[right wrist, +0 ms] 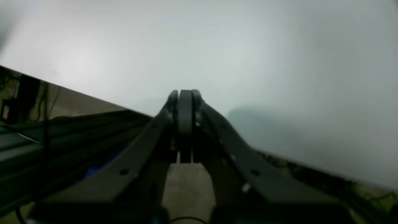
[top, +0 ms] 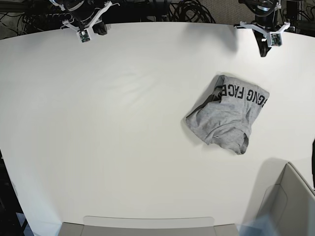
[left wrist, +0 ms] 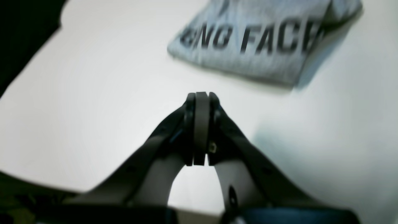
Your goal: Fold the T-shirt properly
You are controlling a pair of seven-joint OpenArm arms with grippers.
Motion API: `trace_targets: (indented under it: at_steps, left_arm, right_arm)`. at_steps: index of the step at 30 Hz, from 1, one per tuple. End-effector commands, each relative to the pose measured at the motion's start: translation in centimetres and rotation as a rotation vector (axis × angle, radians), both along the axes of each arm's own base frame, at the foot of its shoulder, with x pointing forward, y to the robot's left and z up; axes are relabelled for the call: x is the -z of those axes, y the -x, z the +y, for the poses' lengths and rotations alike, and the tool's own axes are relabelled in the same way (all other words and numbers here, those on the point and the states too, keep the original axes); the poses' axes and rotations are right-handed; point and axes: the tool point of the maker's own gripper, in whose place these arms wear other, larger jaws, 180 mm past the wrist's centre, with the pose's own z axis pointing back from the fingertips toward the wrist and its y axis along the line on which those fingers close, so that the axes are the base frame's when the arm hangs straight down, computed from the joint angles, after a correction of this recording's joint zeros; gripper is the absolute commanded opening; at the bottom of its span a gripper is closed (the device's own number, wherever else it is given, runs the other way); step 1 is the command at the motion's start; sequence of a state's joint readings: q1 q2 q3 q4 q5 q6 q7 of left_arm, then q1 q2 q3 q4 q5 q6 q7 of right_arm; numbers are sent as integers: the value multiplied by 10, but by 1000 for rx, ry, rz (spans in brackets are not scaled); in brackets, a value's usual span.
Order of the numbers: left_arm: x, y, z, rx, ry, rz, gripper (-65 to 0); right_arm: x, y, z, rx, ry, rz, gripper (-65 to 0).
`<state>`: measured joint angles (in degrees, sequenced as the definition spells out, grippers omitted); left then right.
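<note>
The T-shirt (top: 226, 113) is a heather-grey bundle lying loosely folded on the white table (top: 123, 123), right of centre in the base view, with black block lettering along its far edge. The left wrist view shows the T-shirt (left wrist: 258, 40) ahead, lettering facing up. My left gripper (left wrist: 201, 96) is shut and empty, hovering over bare table short of the shirt; in the base view the left gripper (top: 264, 51) sits at the far right edge. My right gripper (right wrist: 185, 93) is shut with nothing in it; the base view puts the right gripper (top: 101, 30) at the far left corner.
A grey bin (top: 290, 206) stands at the near right corner of the table. A flat grey panel (top: 147, 223) lies along the near edge. Cables and dark equipment (top: 187, 10) sit behind the table's far edge.
</note>
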<state>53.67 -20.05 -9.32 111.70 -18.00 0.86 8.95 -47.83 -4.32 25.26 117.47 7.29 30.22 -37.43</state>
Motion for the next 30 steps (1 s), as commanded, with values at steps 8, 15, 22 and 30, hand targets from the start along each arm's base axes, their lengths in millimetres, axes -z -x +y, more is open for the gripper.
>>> trace_targets:
  at_steps: [8,15,22,30]
  left_arm:
    - [39,66,19,-33,-29,186,-650]
    - [84,127,35,-82,-49,288,-650]
    - [135,172,24,-68,-26,410,-650]
    - [197,211,30,-69,-48,557,-650]
  right_arm:
    - [15,61,4,-35,-53,136,-650]
    - [57,96,-14,46,-65,272,-650]
    - [111,118,-15,94,-87,315,-650]
    - [165,134,-35,202,-90,389,-650]
